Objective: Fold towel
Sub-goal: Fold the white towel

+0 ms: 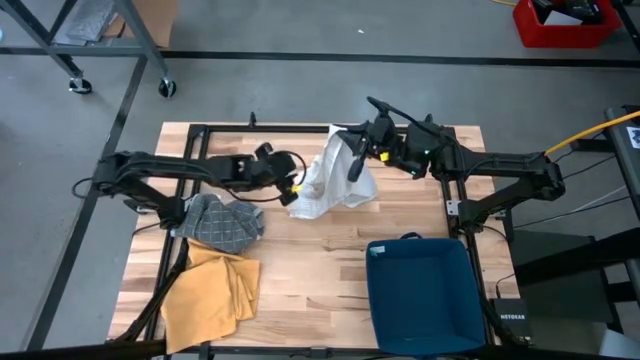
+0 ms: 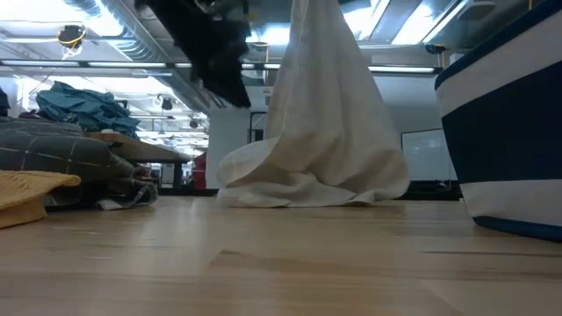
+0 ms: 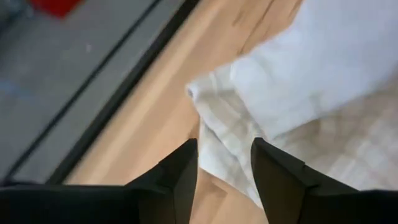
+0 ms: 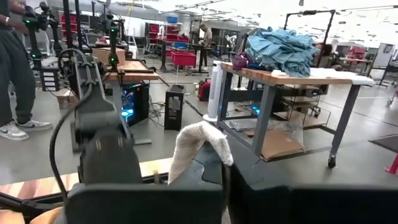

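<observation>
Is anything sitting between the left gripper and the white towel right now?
Nothing visible. The left gripper is open right at the white towel's edge, with only bare table around. The right gripper is shut on the towel, holding it up.

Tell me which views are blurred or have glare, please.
Left wrist view: the white towel and floor look soft, out of focus. Low view: bright ceiling lights glare behind the hanging towel, the dark left gripper is smeared. High view: even light, sharp. Right wrist view: clear, bright background.

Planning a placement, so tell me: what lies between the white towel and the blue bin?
Only bare wooden table between white towel and blue bin, seen in the high view.
</observation>
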You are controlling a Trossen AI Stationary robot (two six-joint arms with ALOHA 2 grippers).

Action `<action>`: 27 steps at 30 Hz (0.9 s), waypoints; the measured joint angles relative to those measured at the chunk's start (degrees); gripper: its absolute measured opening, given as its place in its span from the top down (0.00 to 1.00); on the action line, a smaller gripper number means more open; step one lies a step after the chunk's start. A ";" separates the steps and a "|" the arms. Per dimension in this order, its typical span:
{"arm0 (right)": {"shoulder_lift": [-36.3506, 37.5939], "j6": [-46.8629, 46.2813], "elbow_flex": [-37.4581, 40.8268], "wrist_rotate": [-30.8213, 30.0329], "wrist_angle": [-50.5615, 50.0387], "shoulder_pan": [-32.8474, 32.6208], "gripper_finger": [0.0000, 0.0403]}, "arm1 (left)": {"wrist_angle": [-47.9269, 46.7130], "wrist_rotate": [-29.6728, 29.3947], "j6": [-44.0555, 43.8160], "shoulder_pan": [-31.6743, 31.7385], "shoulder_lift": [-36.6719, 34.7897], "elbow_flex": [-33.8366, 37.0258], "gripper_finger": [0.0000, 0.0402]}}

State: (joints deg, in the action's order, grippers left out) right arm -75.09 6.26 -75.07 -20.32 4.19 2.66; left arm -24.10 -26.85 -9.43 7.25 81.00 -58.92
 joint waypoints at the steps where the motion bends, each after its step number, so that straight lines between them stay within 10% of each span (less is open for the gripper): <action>1: 0.00 0.00 0.00 0.00 -0.02 0.00 1.00 | 0.27 0.59 -1.40 0.00 1.29 0.00 0.65; 8: 0.00 0.18 0.00 0.00 -0.18 0.00 1.00 | 7.29 10.29 -3.96 -0.99 8.36 0.02 0.64; 27: 0.00 1.57 0.00 0.00 -0.28 0.00 1.00 | 9.50 4.95 -5.66 1.36 9.21 0.02 0.64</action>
State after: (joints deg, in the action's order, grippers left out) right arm -75.09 7.83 -75.07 -20.32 3.90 2.66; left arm -14.60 -21.90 -15.09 8.61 90.21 -58.89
